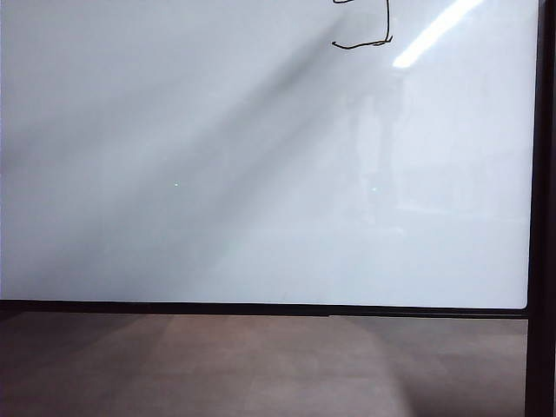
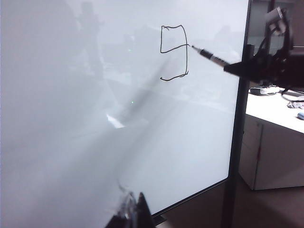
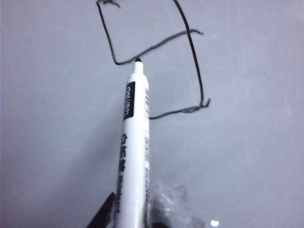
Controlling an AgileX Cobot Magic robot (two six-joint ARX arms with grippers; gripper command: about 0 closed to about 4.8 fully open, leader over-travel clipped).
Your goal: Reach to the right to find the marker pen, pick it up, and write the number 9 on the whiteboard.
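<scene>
Whiteboard (image 1: 217, 174) with thin black frame fills the exterior view above a brown wooden surface (image 1: 261, 365); only the lower strokes of the number 9 (image 1: 369, 30) show at about 1 o'clock, cut by the picture's edge, beside a reflected light strip (image 1: 434, 30). In the left wrist view the whole figure (image 2: 175, 52) appears as a boxy loop with a straight stem and a tail hooking left. The right gripper (image 2: 259, 66) enters from 3 o'clock, closed on the marker pen (image 2: 209, 54), whose tip stands just beside the loop's junction with the stem. The right wrist view shows the pen (image 3: 133, 142) clamped in the right gripper (image 3: 135, 216), its nib at the loop's lower stroke (image 3: 152, 47). Only a dark tip of the left gripper (image 2: 133, 213) shows at 6 o'clock; its opening cannot be told.
</scene>
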